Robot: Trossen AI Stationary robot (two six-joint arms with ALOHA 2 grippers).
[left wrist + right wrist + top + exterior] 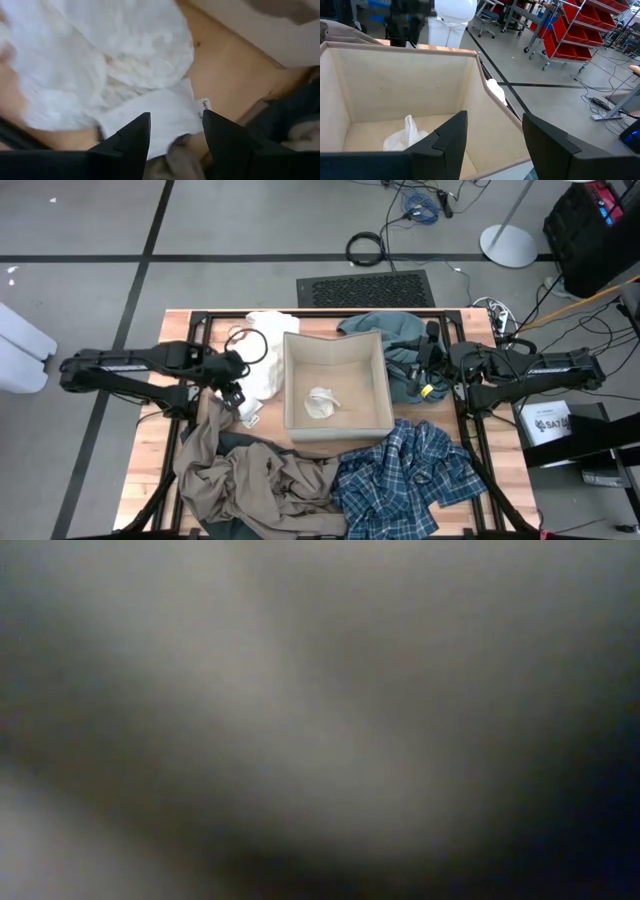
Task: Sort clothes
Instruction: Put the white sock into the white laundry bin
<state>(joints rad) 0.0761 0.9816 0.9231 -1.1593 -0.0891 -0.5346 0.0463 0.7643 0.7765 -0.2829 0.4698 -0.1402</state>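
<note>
A white garment [265,355] lies on the table left of the beige box [375,385]. My left gripper [238,392] hangs open well above the garment's near edge [165,112], beside a small label [205,105], pointing steeply down; I see no touch. A small white cloth [322,402] lies inside the box. My right gripper [425,375] waits open at the box's right wall, above a teal-grey garment [395,335], looking into the box [395,85]. A khaki garment [250,475] and a plaid one [405,475] lie heaped at the near edge.
The low view is filled by blurred grey cloth right at the lens. Khaki cloth [175,160] and dark cloth [295,110] lie below my left gripper. Bare wood [225,65] shows between the white garment and the box. Beyond the table are cables and red bin shelves [580,30].
</note>
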